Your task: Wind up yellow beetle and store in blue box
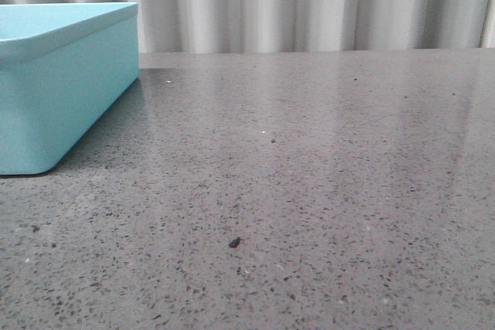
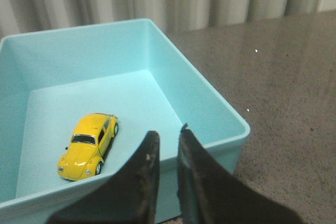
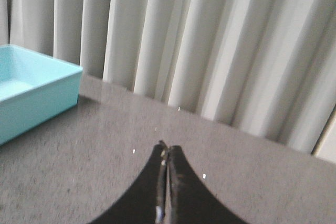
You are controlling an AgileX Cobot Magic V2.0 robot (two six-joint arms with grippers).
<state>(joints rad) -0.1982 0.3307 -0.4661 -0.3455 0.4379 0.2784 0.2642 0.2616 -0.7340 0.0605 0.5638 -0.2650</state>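
Nearest the robot, a small dark crumb [image 1: 234, 243] lies on the speckled grey desk [image 1: 309, 175], around the middle of its near half. Farther back, by the desk's left edge, stands the blue box [image 1: 62, 106]. The yellow beetle [image 2: 88, 146] sits upright on its wheels on the box floor. The left gripper [image 2: 168, 140] hangs over the box rim, fingers slightly apart, holding nothing. The right gripper [image 3: 166, 153] is pressed together, empty, above bare desk facing the pale curtain [image 3: 210, 40] at the far edge.
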